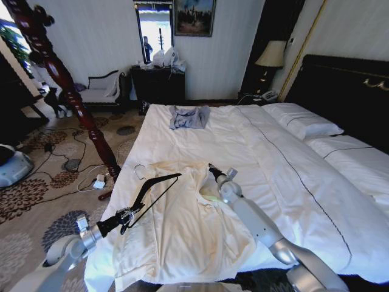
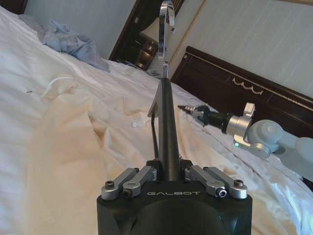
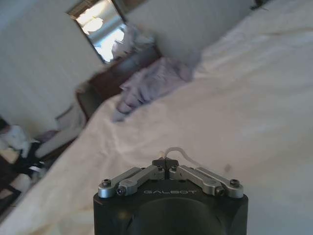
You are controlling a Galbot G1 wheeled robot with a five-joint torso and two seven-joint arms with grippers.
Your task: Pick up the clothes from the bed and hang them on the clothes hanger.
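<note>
- Clamped in my left tool (image 2: 168, 172), the hanger (image 1: 155, 185) rises above the jacket (image 1: 188, 231).
- Jacket lies spread on the bed (image 1: 292, 176).
- My right tool (image 1: 211, 168), fingers together and empty, hovers at the collar.

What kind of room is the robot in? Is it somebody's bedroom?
Probably a bedroom, maybe in a hotel. There is a very wide bed with white sheets, white pillows and a tall black headboard, and a lamp stands beside it. A framed picture hangs on the wall.
</note>
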